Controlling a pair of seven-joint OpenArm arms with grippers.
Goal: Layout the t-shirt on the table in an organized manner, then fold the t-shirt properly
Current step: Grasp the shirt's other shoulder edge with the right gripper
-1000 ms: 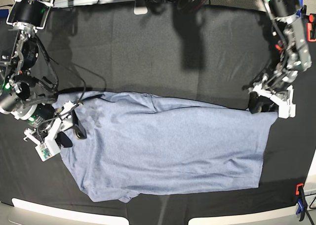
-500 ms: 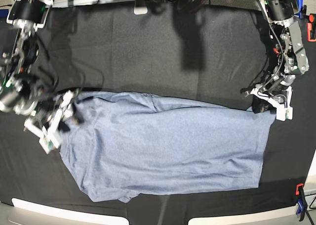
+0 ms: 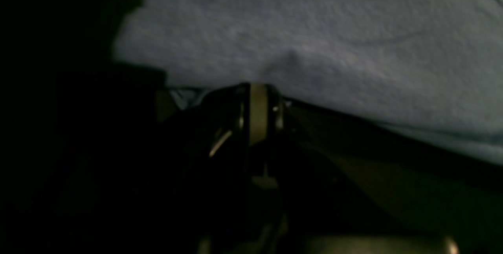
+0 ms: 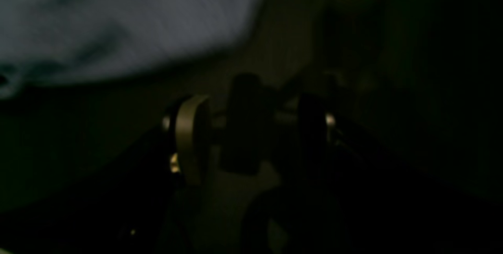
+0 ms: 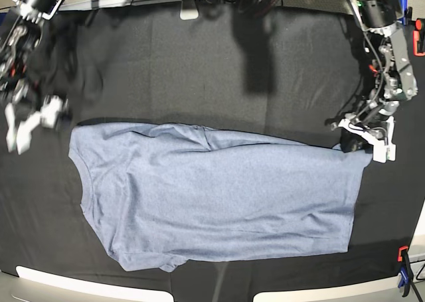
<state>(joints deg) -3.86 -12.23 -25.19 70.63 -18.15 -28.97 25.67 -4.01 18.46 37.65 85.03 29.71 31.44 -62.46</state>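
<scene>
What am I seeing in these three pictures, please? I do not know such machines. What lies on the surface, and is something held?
You see a robot with two arms working over a table covered in black cloth. One picture looks down from above. The other two come from small cameras fixed at each arm's wrist, so they are dark and very close.

A blue-grey t-shirt lies partly folded over lengthwise on the table, plain side up.

The left gripper, on the right side of the overhead picture, is closed on the upper right corner of the shirt; its wrist camera shows the cloth pinched between its closed jaws.

The right gripper, on the left side of the overhead picture, is open and holds nothing. It is off to the side of the shirt, not touching it.
</scene>
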